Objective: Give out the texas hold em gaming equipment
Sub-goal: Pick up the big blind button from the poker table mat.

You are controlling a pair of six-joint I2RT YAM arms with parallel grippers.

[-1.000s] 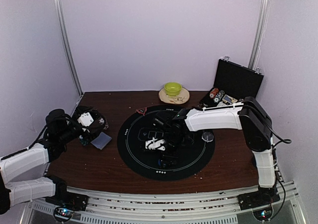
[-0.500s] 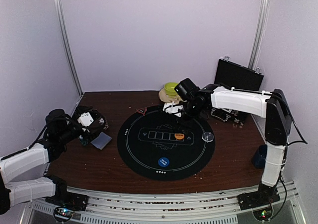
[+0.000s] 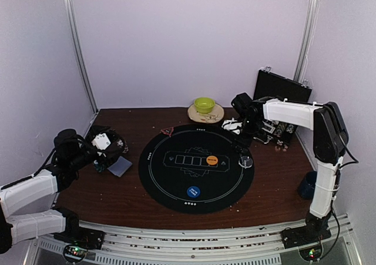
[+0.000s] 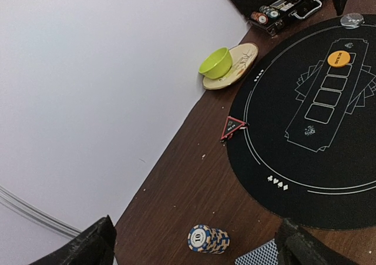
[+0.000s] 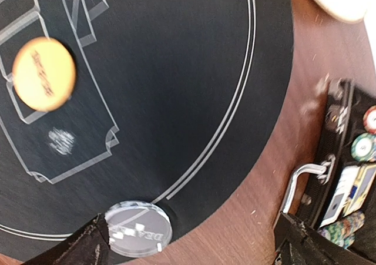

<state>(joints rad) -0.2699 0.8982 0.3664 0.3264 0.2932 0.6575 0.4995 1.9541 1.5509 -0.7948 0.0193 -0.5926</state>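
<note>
Right gripper [image 3: 236, 126] hangs open, empty, over the far right edge of the mat [image 3: 170, 185] near the clear disc [image 5: 138, 237]; left gripper [image 3: 104, 149], open too, hovers by the chip stack [image 4: 208, 240] at left

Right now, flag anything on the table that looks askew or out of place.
The clear disc lies just inside the edge of the black mat. The chip stack leans, its chips staggered rather than squared up.

Pale lilac walls [image 3: 188, 42], metal corner rails [image 3: 79, 53], dark wooden table [image 3: 117, 191]
</note>
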